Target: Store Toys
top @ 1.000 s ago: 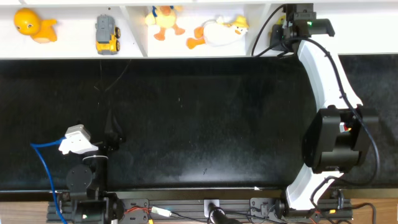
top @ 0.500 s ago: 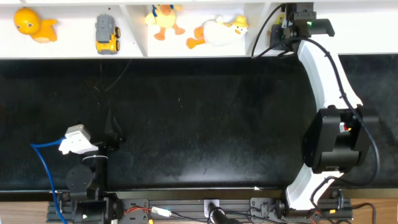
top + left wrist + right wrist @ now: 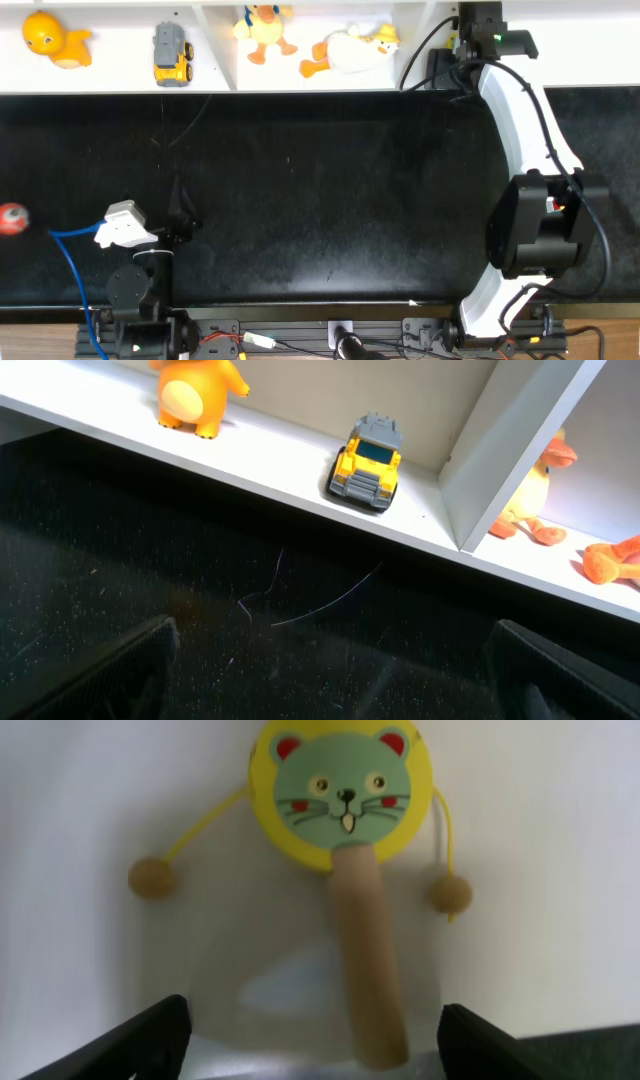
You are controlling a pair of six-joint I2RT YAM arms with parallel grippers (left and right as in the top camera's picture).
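A rattle drum [image 3: 340, 790] with a green cat face, a wooden handle and two bead strikers lies flat on the white shelf floor [image 3: 80, 800]. My right gripper [image 3: 315, 1045] stands open just off the handle's end, in the shelf's right compartment [image 3: 470, 30]. My left gripper [image 3: 330, 680] is open and holds nothing, well above the black table at the near left [image 3: 180, 215], facing the shelf. A small red ball [image 3: 11, 218] sits at the table's left edge. Stored on the shelf are an orange duck [image 3: 57, 38], a yellow truck [image 3: 172, 55], a plush duck [image 3: 265, 30] and a white plush duck [image 3: 350, 50].
White dividers [image 3: 510, 450] split the shelf into compartments along the far side of the black table [image 3: 330, 190]. A blue cable [image 3: 75, 260] loops by the left arm's base.
A red ball has appeared at the table's left edge. Both arms stay almost where they were.
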